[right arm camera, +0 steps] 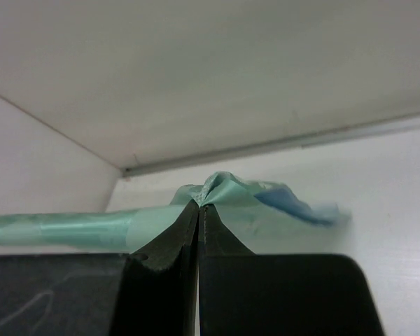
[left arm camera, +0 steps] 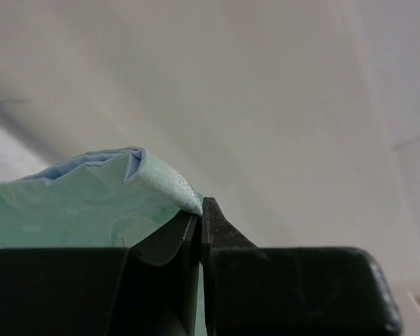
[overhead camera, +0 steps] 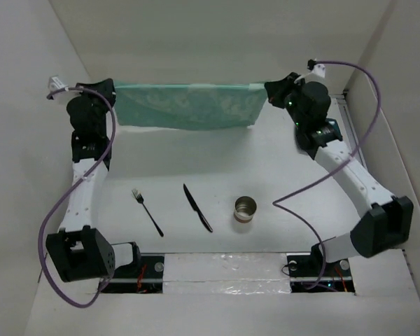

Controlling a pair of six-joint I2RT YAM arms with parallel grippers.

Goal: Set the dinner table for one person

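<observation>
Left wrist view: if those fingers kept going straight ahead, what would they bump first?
Probably the plain white wall; the left fingers pinch the mint-green patterned cloth mat, and nothing else shows ahead.

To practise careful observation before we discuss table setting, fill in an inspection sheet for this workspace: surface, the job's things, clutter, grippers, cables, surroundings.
Surface: dinner table, flat and matte white.
Job's things: mint-green cloth mat stretched along the far side between both grippers; fork, knife and metal cup in a row nearer the arm bases, none touching.
Clutter: nothing seen.
Grippers: left gripper shut on one end of the mat; right gripper shut on the other.
Cables: left purple cable loops outward; right purple cable dips close to the cup.
Surroundings: plain white walls.
</observation>
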